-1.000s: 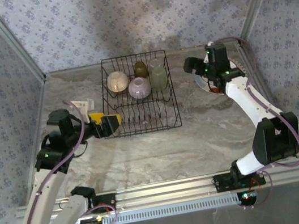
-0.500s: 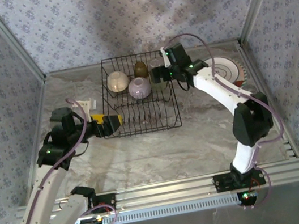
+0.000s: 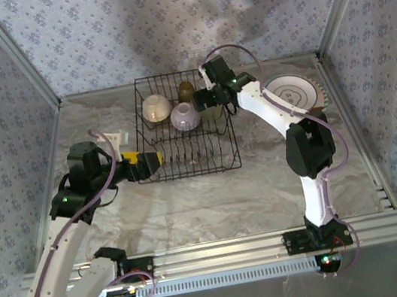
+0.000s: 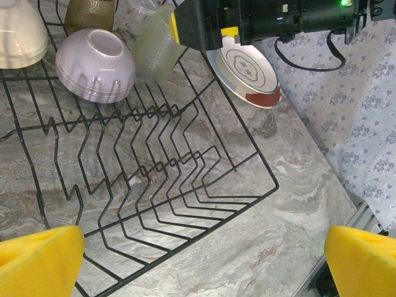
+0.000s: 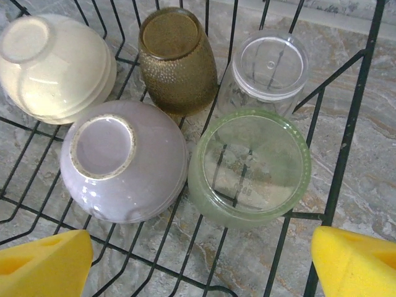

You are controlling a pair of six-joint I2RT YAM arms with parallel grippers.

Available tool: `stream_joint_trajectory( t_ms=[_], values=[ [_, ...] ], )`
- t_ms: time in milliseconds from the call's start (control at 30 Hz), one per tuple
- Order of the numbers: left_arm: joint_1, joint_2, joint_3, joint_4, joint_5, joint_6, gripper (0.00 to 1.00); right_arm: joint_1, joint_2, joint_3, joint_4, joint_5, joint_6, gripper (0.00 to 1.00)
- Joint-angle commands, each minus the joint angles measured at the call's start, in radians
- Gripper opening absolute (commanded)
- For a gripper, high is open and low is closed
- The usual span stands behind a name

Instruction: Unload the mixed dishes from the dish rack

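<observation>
The right pincer (image 5: pixel 198 266) hung spread wide and empty over the far end of the dish rack (image 3: pixel 193 161), above a pale green glass (image 5: pixel 250 167) and the upturned lilac bowl (image 5: pixel 124 161). The cream bowl (image 5: pixel 55 68), olive-brown cup (image 5: pixel 176 62) and a clear tumbler (image 5: pixel 269 68) sat beyond them inside the rack. The left pincer (image 3: pixel 151 162), also spread and empty, sat at the rack's left side. A ringed plate (image 3: pixel 292 93) lay on the worktop (image 3: pixel 215 199) right of the rack.

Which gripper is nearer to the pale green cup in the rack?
Right. The right gripper hovers just above the green cup; the left gripper sits at the dish rack's near-left side, apart from it.
</observation>
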Motion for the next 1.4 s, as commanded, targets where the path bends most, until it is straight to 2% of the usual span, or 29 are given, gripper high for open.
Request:
stream_joint_trajectory(
  t_ms=[0,600,1100,1367],
  values=[
    [0.007,-0.001,0.005,-0.006,0.002,0.012,0.99,-0.011,0.039,0.05,-0.056,0.017,-0.018,0.93],
    [0.005,-0.006,-0.021,0.068,0.048,-0.062,0.99,-0.041,0.148,0.115,-0.016,0.018,-0.008,0.88],
    [-0.039,0.021,-0.094,0.275,0.051,-0.222,0.99,-0.059,0.173,0.121,0.043,-0.015,0.006,0.75],
    [-0.044,0.034,-0.104,0.289,0.025,-0.256,0.99,-0.062,0.103,0.051,0.109,-0.014,0.02,0.63]
  ],
)
